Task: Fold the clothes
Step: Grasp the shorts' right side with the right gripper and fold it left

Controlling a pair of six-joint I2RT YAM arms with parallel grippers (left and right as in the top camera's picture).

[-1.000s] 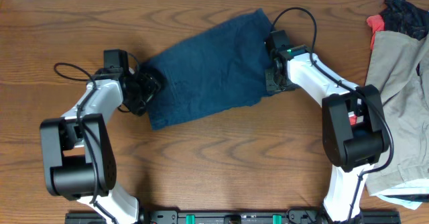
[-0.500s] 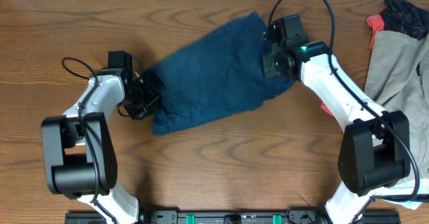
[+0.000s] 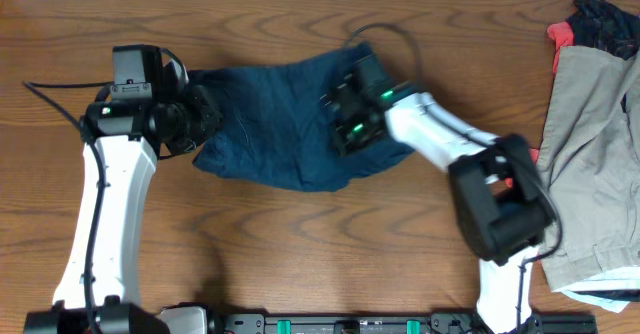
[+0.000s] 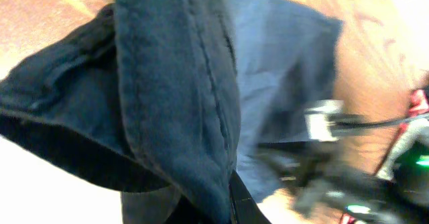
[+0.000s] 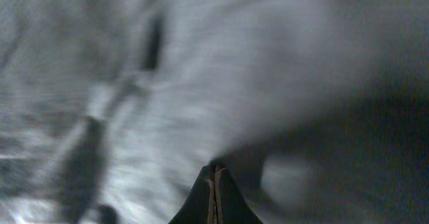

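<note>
The clothes (image 3: pixel 275 124), dark navy denim shorts, lie bunched on the middle of the wooden table (image 3: pixel 300 254). My left gripper (image 3: pixel 203 116) is shut on their left edge and holds it lifted. In the left wrist view the denim (image 4: pixel 174 96) drapes thickly over the left gripper (image 4: pixel 224 200), hiding most of the jaws. My right gripper (image 3: pixel 342 124) sits over the right half of the shorts, shut and empty. In the right wrist view the right gripper (image 5: pixel 213 174) has its fingertips pressed together, with blurred cloth (image 5: pixel 201 70) filling the frame.
A beige garment (image 3: pixel 595 154) lies along the right edge of the table. A red cloth (image 3: pixel 560 36) and a dark patterned cloth (image 3: pixel 605 14) lie at its top. Black cables loop from both arms.
Both grippers have shut, the left one on the shorts. The right gripper swept left over the shorts. The left arm rose, lifting the left edge, and the shorts bunched together.
</note>
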